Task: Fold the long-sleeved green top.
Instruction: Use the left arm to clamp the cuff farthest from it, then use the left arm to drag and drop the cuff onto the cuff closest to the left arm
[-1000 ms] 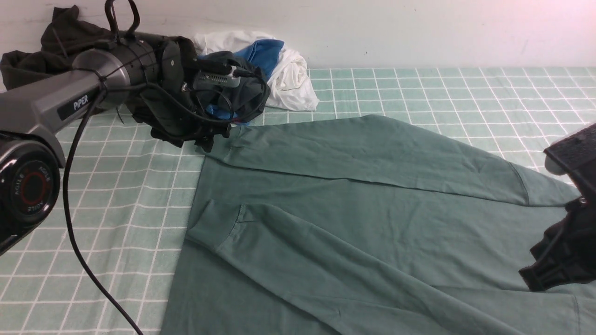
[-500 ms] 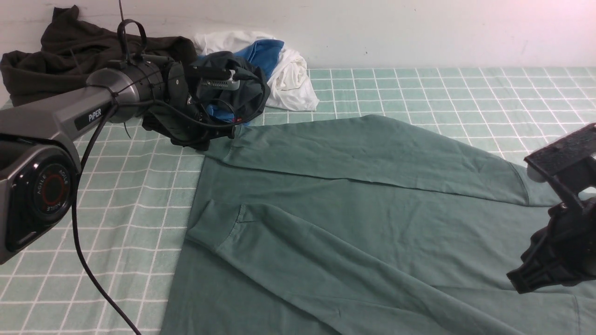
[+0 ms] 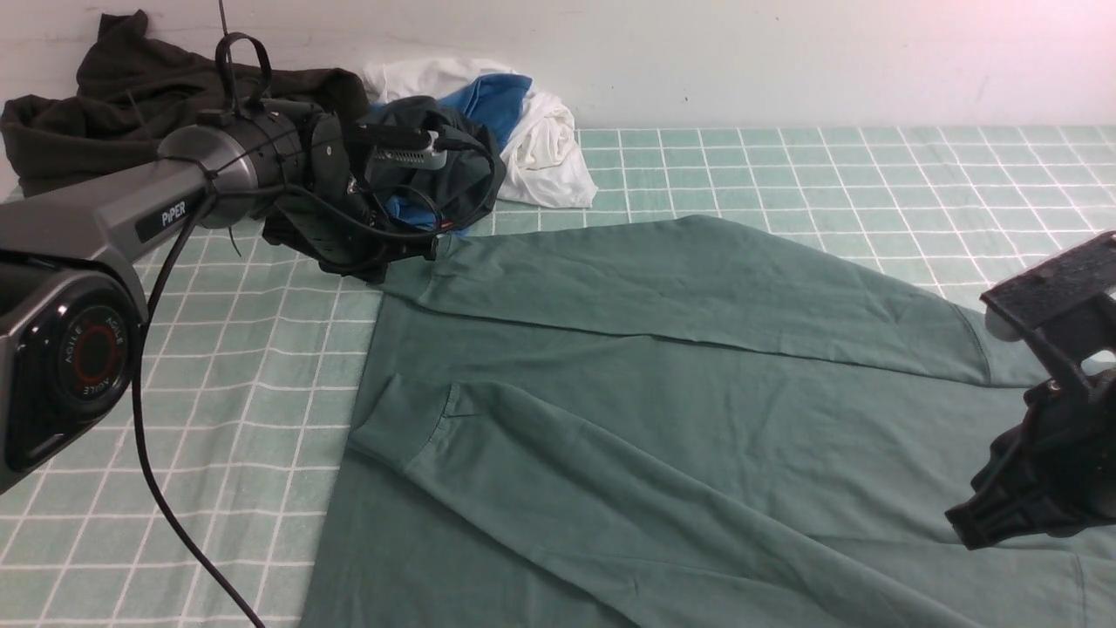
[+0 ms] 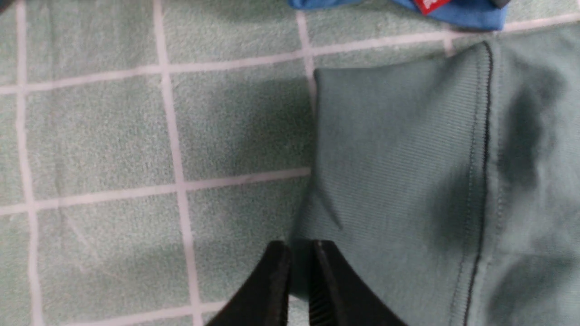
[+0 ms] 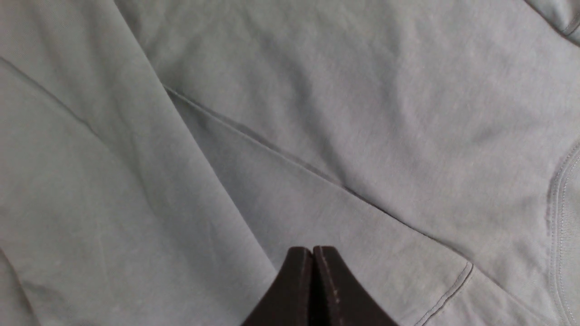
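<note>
Two claws shut: left claw (image 4: 297, 246) pinching sleeve cuff (image 4: 398, 158) at tips, right claw (image 5: 312, 251) empty, top (image 3: 663, 410) just beneath. Sleeve fold likely in hand; next, carry cuff inward.

Looks like a robot lab setup: grid-cloth table (image 3: 828, 174) against bare white wall (image 3: 785, 61), spare clothes heap (image 3: 540, 139) upper left.

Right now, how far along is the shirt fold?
Done: shirt lies flat, one sleeve crossed over the body. In hand: left tool nearly shut at the far cuff, grip unclear; right tool shut, holding nothing, over the shirt. Left: finishing the far sleeve, folding the body itself.
</note>
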